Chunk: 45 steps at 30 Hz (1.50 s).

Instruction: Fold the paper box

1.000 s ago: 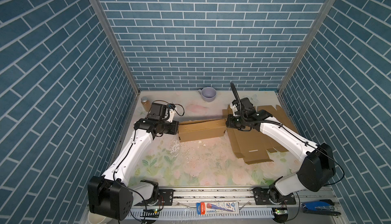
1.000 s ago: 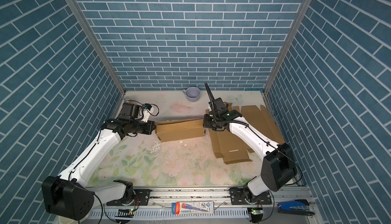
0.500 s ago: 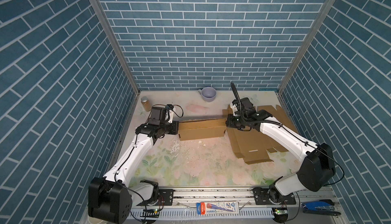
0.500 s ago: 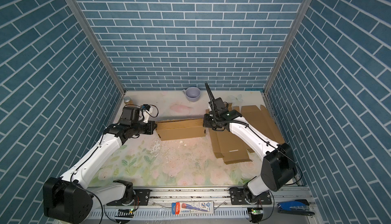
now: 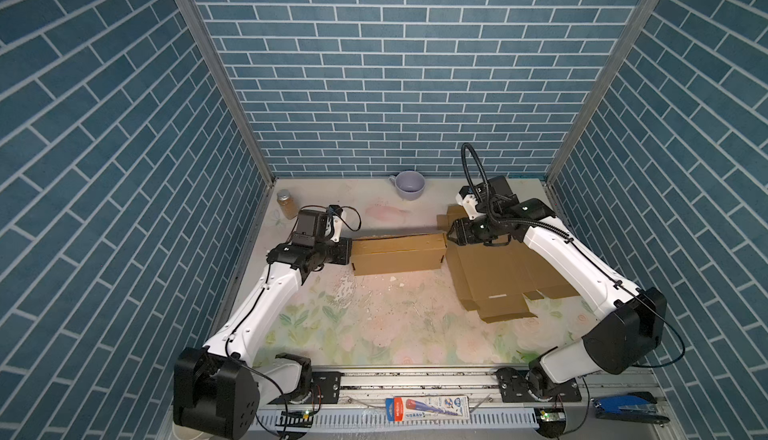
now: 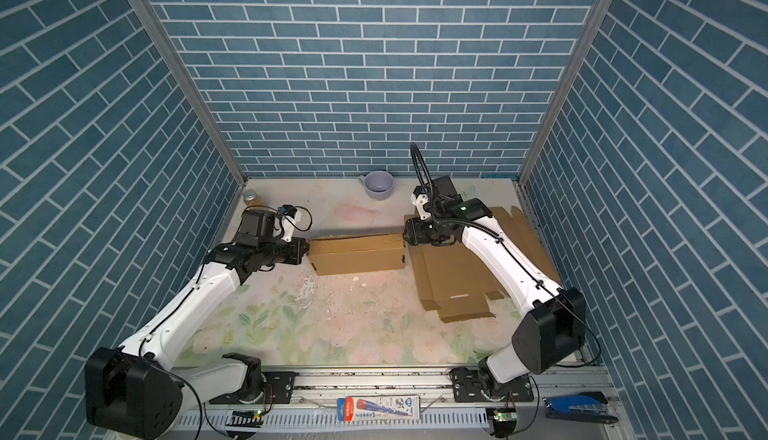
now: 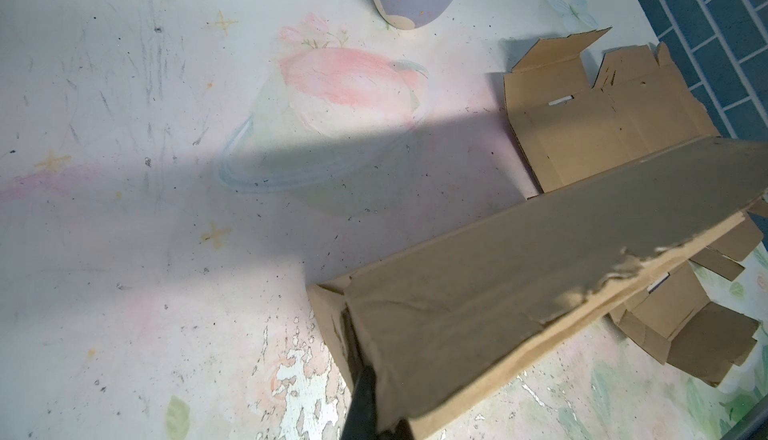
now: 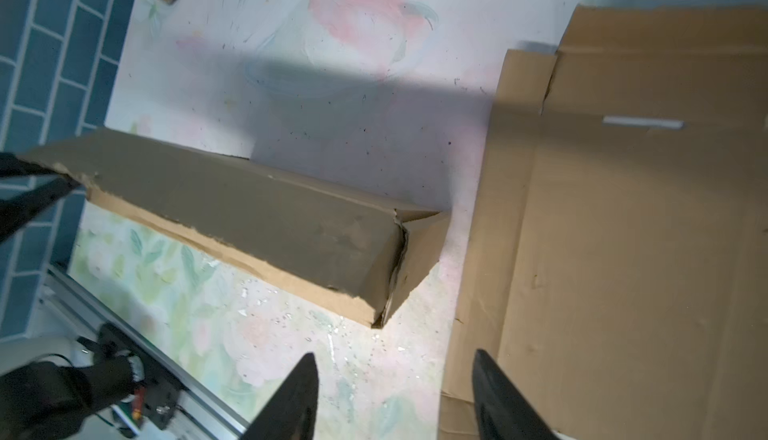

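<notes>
- One paper box (image 5: 397, 253) is counted. It is folded into a long shape and lies mid-table on the floral tabletop (image 5: 374, 334), between the two grippers.
- Two flat cardboard sheets (image 5: 494, 280) are seen overlapped just right of the box, under the right arm.
- One lilac mug (image 5: 409, 184) and one jar (image 5: 286, 204) are set by the back wall, well apart.
- Two grippers are counted. The left gripper (image 5: 348, 251) is closed, pinching the box's left end. The right gripper (image 8: 395, 352) is held with its fingers apart and nothing between them, beside the box's right end.
- Against the earlier frames, the right gripper's fingers have been parted. The box is left in the same place, and the left gripper is kept at the same end.
</notes>
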Available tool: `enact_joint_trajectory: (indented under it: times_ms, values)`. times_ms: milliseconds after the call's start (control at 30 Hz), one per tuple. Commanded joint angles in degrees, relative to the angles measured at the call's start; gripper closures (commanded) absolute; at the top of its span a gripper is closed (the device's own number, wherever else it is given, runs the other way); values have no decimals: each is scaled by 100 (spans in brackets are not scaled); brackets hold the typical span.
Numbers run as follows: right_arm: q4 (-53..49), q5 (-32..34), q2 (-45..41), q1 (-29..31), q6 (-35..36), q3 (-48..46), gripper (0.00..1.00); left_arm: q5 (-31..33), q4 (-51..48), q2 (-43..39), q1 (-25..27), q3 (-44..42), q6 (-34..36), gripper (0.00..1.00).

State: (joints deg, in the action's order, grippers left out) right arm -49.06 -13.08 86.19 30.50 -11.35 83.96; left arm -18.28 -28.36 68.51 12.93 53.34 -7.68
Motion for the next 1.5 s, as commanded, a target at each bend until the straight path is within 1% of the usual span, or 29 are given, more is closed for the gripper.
enact_joint_trajectory:
  times_ms: [0, 33, 133, 233, 300, 367, 533, 633, 833, 867, 900, 967, 1000, 1033, 1067, 1167, 1267, 1400, 1467]
  values:
    - [-277, 758, -163, 476, 1657, 236, 33, -42, -742, 229, 60, -162, 81, 100]
    - [-87, 1022, -148, 650, 2016, 198, 30, -28, -747, 228, 69, -166, 83, 100]
    - [425, 1404, 33, 1004, 2938, 137, 23, 1, -785, 259, 69, -136, 126, 100]
    - [897, 1509, 235, 1328, 3679, 173, 17, 43, -839, 287, 69, -114, 186, 100]
    - [1087, 1459, 364, 1534, 4067, 180, 10, 44, -838, 295, 69, -120, 205, 100]
    - [1126, 1415, 538, 1695, 4347, 257, 6, 45, -841, 305, 69, -116, 215, 100]
    - [1346, 1503, 991, 1864, 4792, 425, 6, 18, -810, 314, 69, -131, 232, 100]
    - [1638, 1617, 1116, 1950, 4912, 398, 9, 9, -820, 314, 69, -131, 247, 100]
    - [2005, 1966, 1251, 2145, 5130, 167, 22, 0, -847, 311, 65, -105, 284, 100]
    - [2043, 2030, 1267, 2165, 5134, 153, 26, -6, -838, 309, 69, -100, 283, 100]
    - [2059, 2121, 1286, 2198, 5137, 160, 31, -14, -851, 315, 69, -96, 285, 100]
    - [2141, 2223, 1281, 2257, 5127, 125, 43, -33, -844, 319, 69, -91, 276, 100]
    - [2196, 2235, 1256, 2288, 5106, 75, 51, -47, -835, 306, 69, -96, 278, 99]
    - [2256, 2227, 1243, 2318, 5074, -6, 56, -65, -829, 300, 70, -96, 267, 98]
    - [2327, 2213, 1227, 2337, 5037, -87, 58, -83, -816, 289, 69, -101, 260, 97]
    - [2458, 2293, 1258, 2372, 4972, -346, 60, -156, -795, 246, 69, -112, 260, 94]
    - [2543, 2401, 1279, 2384, 4917, -517, 61, -256, -809, 181, 69, -98, 258, 90]
    - [2626, 2436, 1295, 2380, 4889, -626, 62, -297, -931, -18, 53, 41, 277, 78]
    - [2657, 2461, 1309, 2383, 4859, -642, 63, -322, -1000, -169, -7, 118, 269, 73]
